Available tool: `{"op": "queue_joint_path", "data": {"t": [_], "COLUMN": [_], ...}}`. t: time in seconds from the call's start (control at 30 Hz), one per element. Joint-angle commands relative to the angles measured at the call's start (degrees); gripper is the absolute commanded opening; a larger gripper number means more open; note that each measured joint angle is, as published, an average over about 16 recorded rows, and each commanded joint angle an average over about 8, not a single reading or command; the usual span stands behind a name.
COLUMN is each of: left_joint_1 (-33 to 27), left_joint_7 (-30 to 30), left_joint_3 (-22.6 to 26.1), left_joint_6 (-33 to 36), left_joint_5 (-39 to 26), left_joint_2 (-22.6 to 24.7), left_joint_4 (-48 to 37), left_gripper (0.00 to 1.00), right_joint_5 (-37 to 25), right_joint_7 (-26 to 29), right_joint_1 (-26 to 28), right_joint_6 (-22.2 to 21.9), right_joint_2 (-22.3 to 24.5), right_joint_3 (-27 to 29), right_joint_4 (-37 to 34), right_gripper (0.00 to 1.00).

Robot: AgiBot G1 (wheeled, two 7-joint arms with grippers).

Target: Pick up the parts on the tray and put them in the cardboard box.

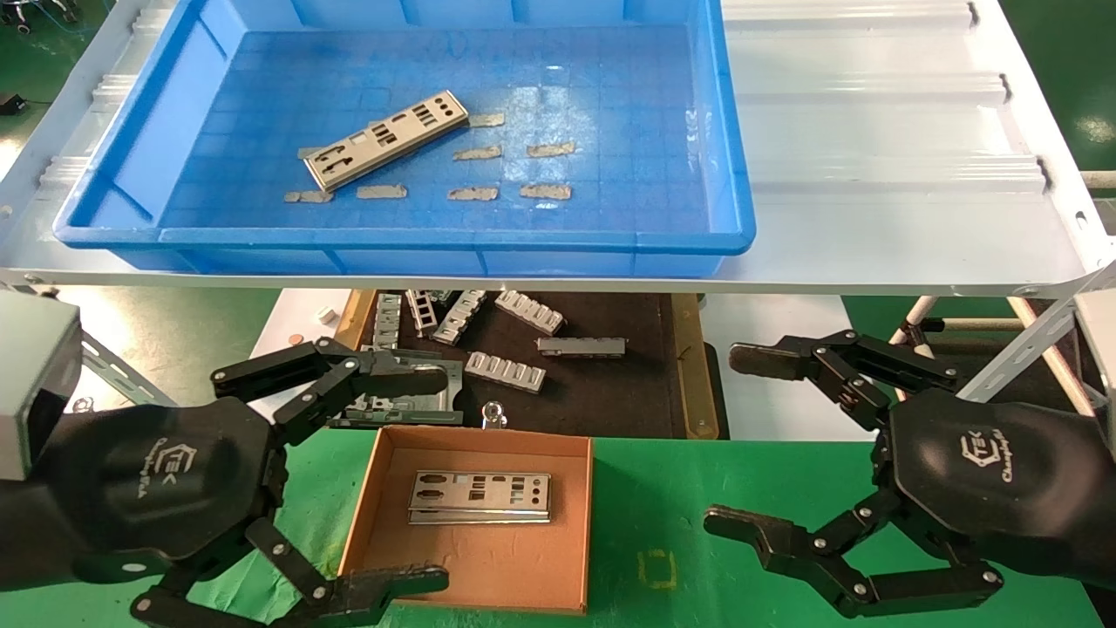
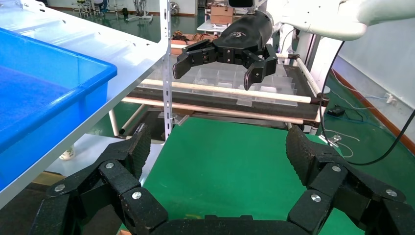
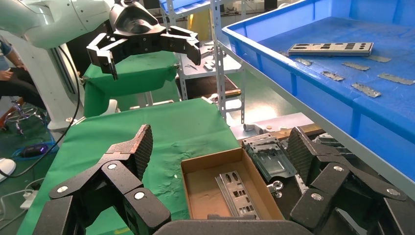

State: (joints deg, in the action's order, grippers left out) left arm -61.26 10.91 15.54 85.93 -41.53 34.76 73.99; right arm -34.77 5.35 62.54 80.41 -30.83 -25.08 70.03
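Two grippers, fingers spread — one part (image 1: 480, 497) boxed, one part (image 1: 387, 139) trayed.

The head camera looks steeply down, close over the tray (image 1: 131, 157) and cardboard box (image 1: 366, 515). Each wrist camera looks out low between its own fingers (image 2: 129, 161) (image 3: 132, 152), apparently across the green worktop (image 2: 225, 166), towards the opposite arm. The right wrist and head views share box and tray.

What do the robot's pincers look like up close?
Both the left pincer and the right pincer are black, with two jointed fingers of linked bars held by silver bolts, ending in rough-textured pads. Each rounded black palm housing carries a white logo. The arms behind are white.
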Motion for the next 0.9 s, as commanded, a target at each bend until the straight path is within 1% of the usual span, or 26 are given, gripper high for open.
{"op": "queue_joint_path", "data": {"t": [0.03,0.9], "left_joint_1": [-0.1,-0.3], "left_joint_7": [-0.1,-0.3], "left_joint_3": [0.1,0.6], "left_joint_6": [-0.1,-0.3], "left_joint_5": [-0.1,-0.4], "left_joint_2": [0.1,0.3], "left_joint_4": [-0.1,-0.5], "left_gripper": [1.00,1.00], "right_joint_5": [0.0,0.0], "right_joint_7": [0.0,0.0], "right_joint_1": [0.0,0.0], "right_joint_6": [0.0,0.0], "right_joint_2": [0.0,0.0], "right_joint_3": [0.0,0.0], "right_joint_4": [0.0,0.0], "right_gripper": [1.00,1.00]}}
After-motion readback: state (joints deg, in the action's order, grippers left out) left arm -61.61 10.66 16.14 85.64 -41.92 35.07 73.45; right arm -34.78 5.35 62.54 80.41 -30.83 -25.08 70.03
